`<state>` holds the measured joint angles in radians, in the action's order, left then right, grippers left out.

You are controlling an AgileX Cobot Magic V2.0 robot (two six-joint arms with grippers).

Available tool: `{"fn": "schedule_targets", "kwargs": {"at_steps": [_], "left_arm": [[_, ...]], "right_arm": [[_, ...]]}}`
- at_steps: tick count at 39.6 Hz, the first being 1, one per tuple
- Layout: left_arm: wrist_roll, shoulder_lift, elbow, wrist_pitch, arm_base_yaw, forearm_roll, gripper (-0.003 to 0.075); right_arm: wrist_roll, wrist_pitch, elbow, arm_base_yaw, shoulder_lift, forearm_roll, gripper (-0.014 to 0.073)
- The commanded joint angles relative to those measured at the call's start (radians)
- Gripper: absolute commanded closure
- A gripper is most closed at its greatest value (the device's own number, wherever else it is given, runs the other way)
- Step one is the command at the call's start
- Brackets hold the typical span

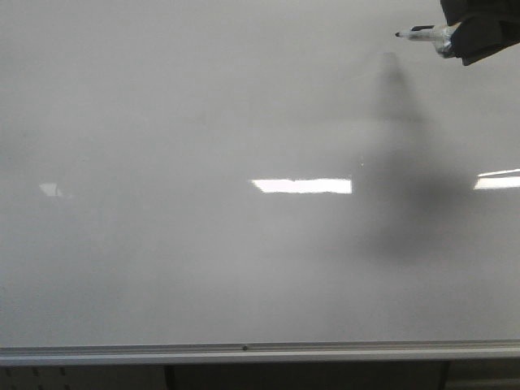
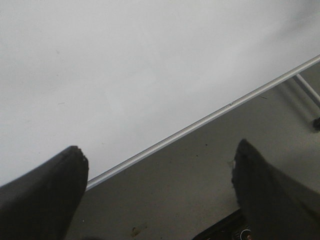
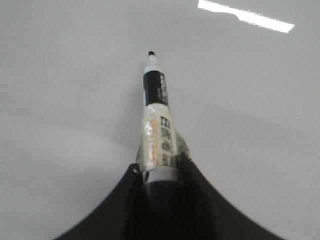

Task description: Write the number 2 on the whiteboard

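One black marker (image 1: 424, 33) is gripped by the right gripper (image 1: 452, 42) at two o'clock of one whiteboard (image 1: 203, 244). No number is drawn on it. The left gripper (image 2: 160, 175) is spread open and holds nothing.

Office or classroom: whiteboard on a stand

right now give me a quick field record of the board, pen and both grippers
whiteboard: blank, no digit visible, only light reflections
bottom rail: silver, along lower edge
marker: uncapped, tip pointing left, casting a shadow on the board
tip contact: cannot tell
right gripper: shut on the marker, at upper right of board
left gripper: open, empty, near the rail
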<state>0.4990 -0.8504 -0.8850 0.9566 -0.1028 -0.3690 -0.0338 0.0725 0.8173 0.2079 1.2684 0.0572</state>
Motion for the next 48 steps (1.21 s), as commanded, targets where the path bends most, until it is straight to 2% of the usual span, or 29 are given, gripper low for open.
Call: {"fn": "schedule_targets", "kwargs": {"at_steps": [1, 12, 20, 22, 26, 38, 43, 48], "left_arm": [[-0.009, 0.010, -0.025, -0.054, 0.004, -0.034, 0.0156], [-0.009, 0.010, -0.025, -0.054, 0.004, -0.034, 0.0156], [-0.009, 0.010, -0.025, -0.056, 0.004, -0.034, 0.0156], [-0.009, 0.010, -0.025, -0.058, 0.004, -0.034, 0.0156], [-0.009, 0.010, -0.025, -0.064, 0.004, -0.034, 0.0156], [-0.009, 0.010, -0.025, -0.071, 0.004, -0.034, 0.0156], [-0.009, 0.010, -0.025, -0.073, 0.004, -0.034, 0.0156], [-0.009, 0.010, -0.025, -0.075, 0.004, -0.034, 0.0156]], "right_arm": [[-0.010, -0.098, 0.035, -0.002, -0.002, 0.016, 0.0611], [-0.010, -0.134, 0.039, -0.041, 0.031, 0.017, 0.0611], [-0.010, -0.011, 0.050, -0.138, 0.031, 0.013, 0.0611], [-0.010, 0.049, 0.046, -0.139, 0.031, 0.012, 0.0611], [-0.010, 0.082, 0.020, -0.117, 0.038, 0.005, 0.0611], [-0.010, 0.018, 0.012, 0.031, 0.132, -0.011, 0.0611], [-0.010, 0.032, 0.011, 0.021, 0.135, 0.002, 0.0611], [-0.010, 0.072, 0.012, -0.053, 0.135, 0.017, 0.0611]]}}
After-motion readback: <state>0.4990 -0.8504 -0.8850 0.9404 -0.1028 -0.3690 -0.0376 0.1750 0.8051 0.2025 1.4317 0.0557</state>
